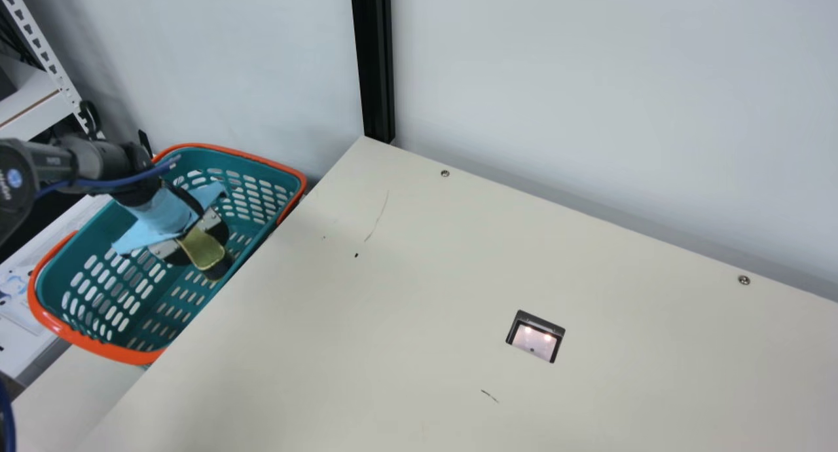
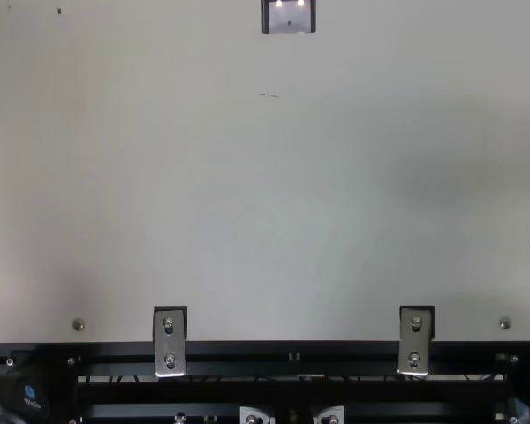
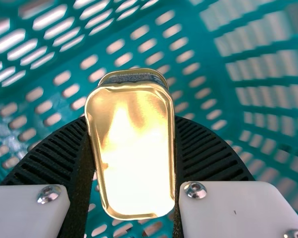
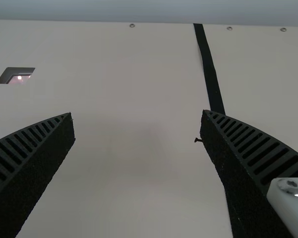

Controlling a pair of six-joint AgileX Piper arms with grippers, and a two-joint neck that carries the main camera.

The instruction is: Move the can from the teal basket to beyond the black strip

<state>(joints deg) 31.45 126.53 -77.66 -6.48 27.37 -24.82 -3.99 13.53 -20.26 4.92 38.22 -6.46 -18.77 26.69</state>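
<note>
Can [image 1: 201,247] is between left jaws, inside teal basket [image 1: 114,354], main view. Left arm [image 1: 98,160] reaches over the orange rim from the side away from the counter [image 1: 425,275]. Basket sits lower than the counter top, so I'd want a clean lift before any sideways travel, or can and jaws may catch the rim.

Top view: two metal brackets [image 2: 169,340] [image 2: 416,340] hold the counter edge to the black rail [image 2: 336,358], presumably to keep the base rigid under arm load. Recessed fitting [image 2: 290,13] is in the counter; best kept out of any set-down spot.

Left wrist view: left jaws clamped on the can, one on each long side, gold face towards the camera. Probably gripped across its narrow width because that fits the span and leaves both short ends free. Perforated basket wall beyond the jaws. Can't tell if the can touches the basket. Smooth metal, so slip or twist is the risk; move gently.

Right wrist view: right jaws wide apart, nothing between them but counter behind. Black strip [image 4: 210,74] runs across the counter past one jaw. Looks like grasp done, lift next. Strip near the right jaws suggests a handover might be needed; can't confirm.
</note>
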